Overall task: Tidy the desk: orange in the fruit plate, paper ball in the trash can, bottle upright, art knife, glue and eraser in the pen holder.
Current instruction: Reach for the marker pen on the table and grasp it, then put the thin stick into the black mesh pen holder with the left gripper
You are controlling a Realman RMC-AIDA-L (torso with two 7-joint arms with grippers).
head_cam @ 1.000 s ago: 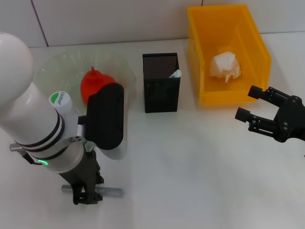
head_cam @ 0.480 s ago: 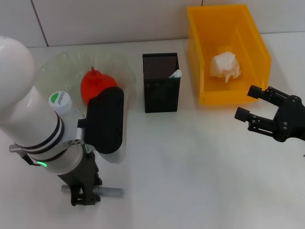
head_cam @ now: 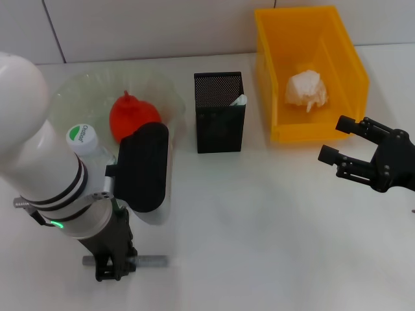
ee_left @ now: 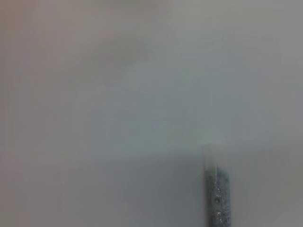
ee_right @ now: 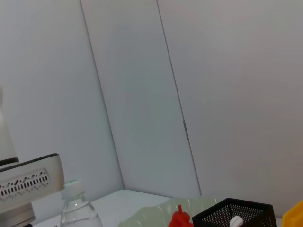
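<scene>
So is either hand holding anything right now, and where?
The left hand straddles the middle of the grey art knife; grip unclear. The right hand holds nothing.

Head view: I get bright, even light from overhead. The white desk [head_cam: 259, 220] is close to washed out, shadows under things soft and short. A faint sheen shows on the yellow trash can [head_cam: 311, 71] wall. Focus is sharp across the frame, no visible bending at the edges.

Left wrist view: dim, grey, almost wholly out of focus; only a speckled grey cylinder [ee_left: 216, 194] at lower right, blurred.

Right wrist view: flat light on pale wall panels, mildly soft throughout.
</scene>
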